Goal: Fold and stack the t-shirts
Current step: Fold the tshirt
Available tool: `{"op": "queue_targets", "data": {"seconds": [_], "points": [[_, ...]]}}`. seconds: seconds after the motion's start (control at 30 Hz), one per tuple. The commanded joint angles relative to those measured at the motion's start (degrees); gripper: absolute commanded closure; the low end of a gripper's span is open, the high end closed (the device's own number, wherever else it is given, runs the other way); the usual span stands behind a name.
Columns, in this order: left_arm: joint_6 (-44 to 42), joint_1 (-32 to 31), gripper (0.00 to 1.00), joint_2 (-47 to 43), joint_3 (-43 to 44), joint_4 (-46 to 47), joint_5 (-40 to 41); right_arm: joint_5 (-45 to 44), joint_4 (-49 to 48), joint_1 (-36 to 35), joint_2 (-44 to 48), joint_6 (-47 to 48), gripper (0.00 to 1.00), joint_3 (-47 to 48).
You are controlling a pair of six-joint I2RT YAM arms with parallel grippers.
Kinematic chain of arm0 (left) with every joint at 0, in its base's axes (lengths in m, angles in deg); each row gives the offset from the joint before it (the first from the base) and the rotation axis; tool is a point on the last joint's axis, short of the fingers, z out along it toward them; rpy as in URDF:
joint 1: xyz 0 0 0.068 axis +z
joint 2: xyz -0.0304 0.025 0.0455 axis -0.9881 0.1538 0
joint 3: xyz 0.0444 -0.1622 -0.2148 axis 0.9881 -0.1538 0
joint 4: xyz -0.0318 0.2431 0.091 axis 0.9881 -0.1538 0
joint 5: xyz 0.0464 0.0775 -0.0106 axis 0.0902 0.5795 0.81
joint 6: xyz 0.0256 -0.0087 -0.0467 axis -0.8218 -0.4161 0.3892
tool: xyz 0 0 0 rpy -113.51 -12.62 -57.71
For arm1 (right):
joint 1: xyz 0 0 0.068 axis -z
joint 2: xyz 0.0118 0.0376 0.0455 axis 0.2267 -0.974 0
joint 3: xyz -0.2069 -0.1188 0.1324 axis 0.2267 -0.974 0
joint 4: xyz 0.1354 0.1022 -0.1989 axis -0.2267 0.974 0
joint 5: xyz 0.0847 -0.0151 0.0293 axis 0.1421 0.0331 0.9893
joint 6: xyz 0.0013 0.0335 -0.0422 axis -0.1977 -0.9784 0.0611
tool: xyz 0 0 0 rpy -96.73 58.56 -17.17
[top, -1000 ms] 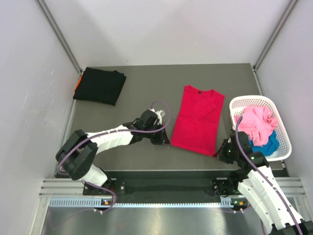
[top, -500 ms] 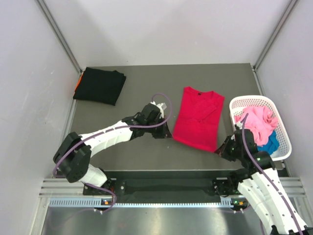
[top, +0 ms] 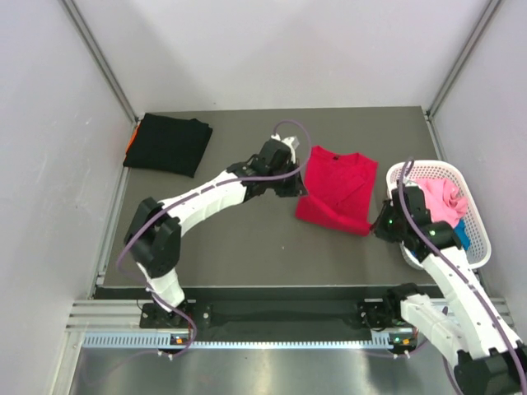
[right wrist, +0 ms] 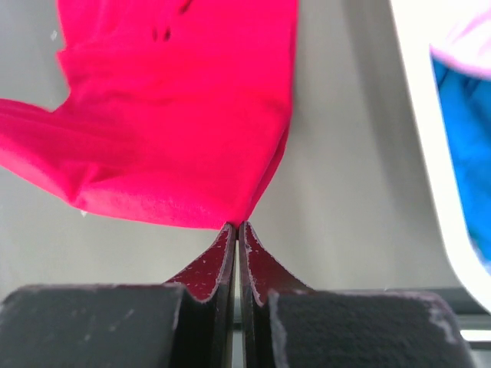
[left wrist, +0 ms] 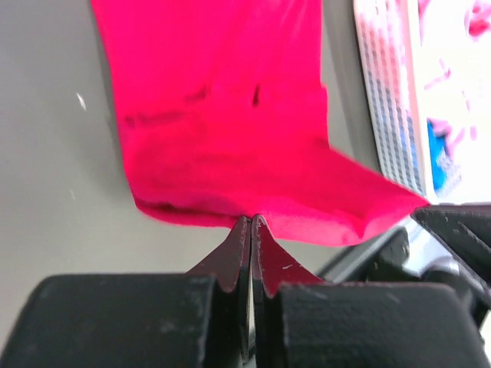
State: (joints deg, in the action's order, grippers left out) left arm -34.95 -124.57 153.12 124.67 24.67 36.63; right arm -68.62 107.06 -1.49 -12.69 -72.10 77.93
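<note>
left gripper [left wrist: 252, 222]: jaws were pressed together, with one hem corner of the red t-shirt [top: 339, 188] pinched right at the tips.
right gripper [right wrist: 237, 226]: jaws were closed the same way, with the opposite hem corner caught at the tips.
red t-shirt: was spread just ahead of both grippers. The collar end was laid flat on the table [top: 247, 239] and the hem end was held raised between them.
black t-shirt [top: 167, 145]: was laid folded, well apart to the left of the left gripper. An orange edge [top: 132, 141] was seen under it.
pink t-shirt [top: 440, 200], blue t-shirt [top: 463, 234]: were bundled in the basket [top: 428, 165], just right of the right gripper.
step: a hem-to-collar fold was judged to be in hand.
handling: the cloth was judged light, limp and prone to sag between the pinch points.
hold: the hem corners were judged the right place, with even tension needed from both sides.
risk: a shallow tip pinch could be slipped by thin cloth.
</note>
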Motion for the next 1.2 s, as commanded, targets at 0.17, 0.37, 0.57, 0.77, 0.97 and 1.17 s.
{"op": "queue_targets", "data": {"seconds": [0.17, 0.37, 0.57, 0.77, 0.97, 1.17], "points": [[-4.22, 3.16, 1.00, 11.73, 18.21, -4.95, 1.60, -8.31, -12.34, 0.00, -9.68, 7.28, 1.00, 8.51], [-3.33, 6.67, 1.00, 16.82, 23.84, 0.14, -2.95, -8.40, -16.74, 1.40, -17.23, 9.13, 1.00, 14.04], [-1.49, 10.10, 1.00, 21.84, 27.18, 8.93, -10.34, -7.08, -21.23, 3.25, -24.36, 10.53, 1.00, 17.30], [1.41, 11.69, 1.00, 26.94, 29.90, 20.96, -15.01, -5.94, -26.50, 5.79, -28.66, 9.31, 1.00, 18.10], [7.12, 12.04, 1.00, 33.44, 35.35, 23.53, -17.12, -3.04, -30.37, 9.14, -33.58, 10.18, 1.00, 18.98], [12.30, 12.57, 1.00, 39.24, 38.87, 30.37, -16.34, -2.16, -34.67, 11.60, -36.75, 10.01, 1.00, 19.33]]}}
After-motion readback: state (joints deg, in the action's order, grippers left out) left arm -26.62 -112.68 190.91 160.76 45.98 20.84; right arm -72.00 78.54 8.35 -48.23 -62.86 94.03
